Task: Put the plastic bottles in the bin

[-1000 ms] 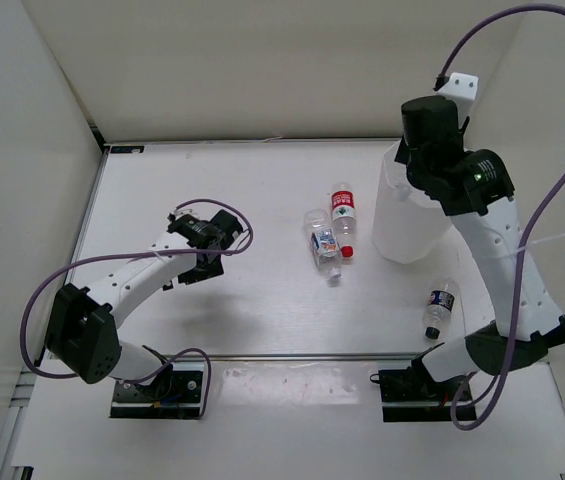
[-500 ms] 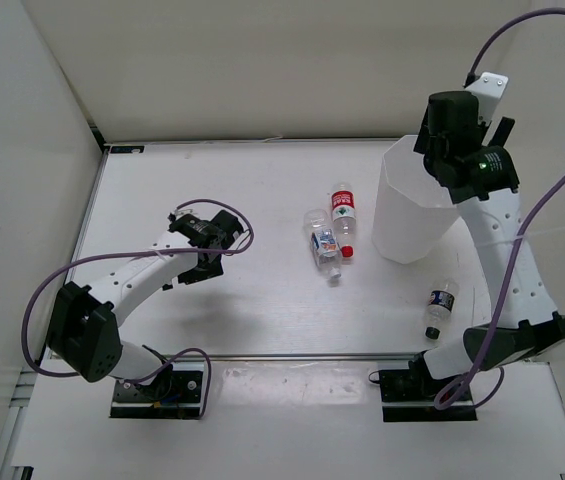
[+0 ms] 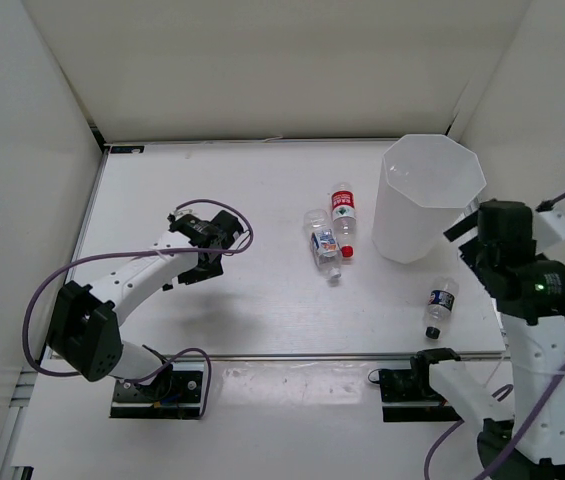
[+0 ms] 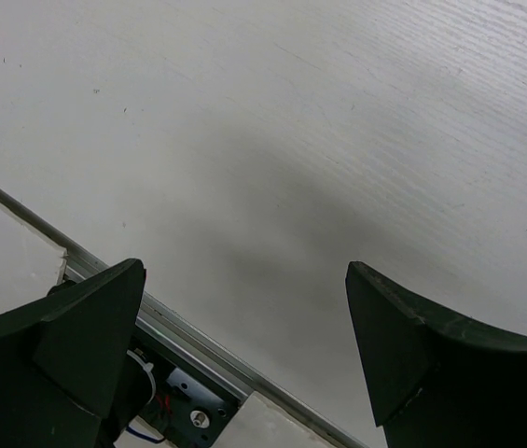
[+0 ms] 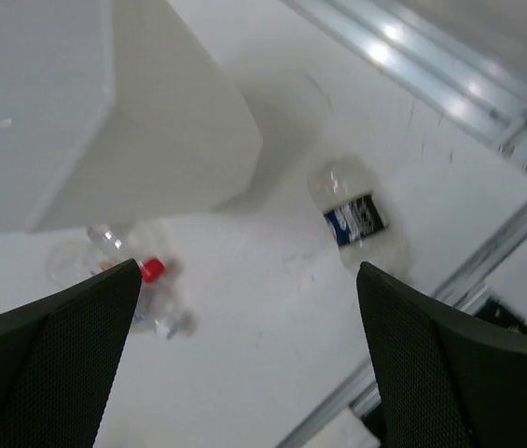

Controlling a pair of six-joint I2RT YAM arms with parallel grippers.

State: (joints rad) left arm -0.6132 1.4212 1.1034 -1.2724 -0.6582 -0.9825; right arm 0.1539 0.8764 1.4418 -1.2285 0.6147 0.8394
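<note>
The white table (image 3: 262, 300) sits boxed in by plain white walls (image 3: 262, 70), with a metal rail (image 3: 292, 356) running across its near edge. The bin (image 3: 412, 235) stands upright at the far right of the table, its octagonal mouth open to the overhead camera. Left of it, near the table's middle, the red-capped bottle (image 3: 343, 220) lies on its side with the blue-label bottle (image 3: 324, 243) just beside it; whether the two touch cannot be told. The dark-capped bottle (image 3: 439, 307) lies alone between the bin and the rail, its cap towards the near edge. In the blurred right wrist view, that bottle's dark label faces up, with the bin wall at upper left. The right gripper (image 5: 249, 355) hangs just to the right of the bin, with its fingers spread wide and nothing between them. The left gripper (image 4: 244, 345) is over bare table on the left side, well apart from every bottle. Its fingers are also spread wide and empty.
</note>
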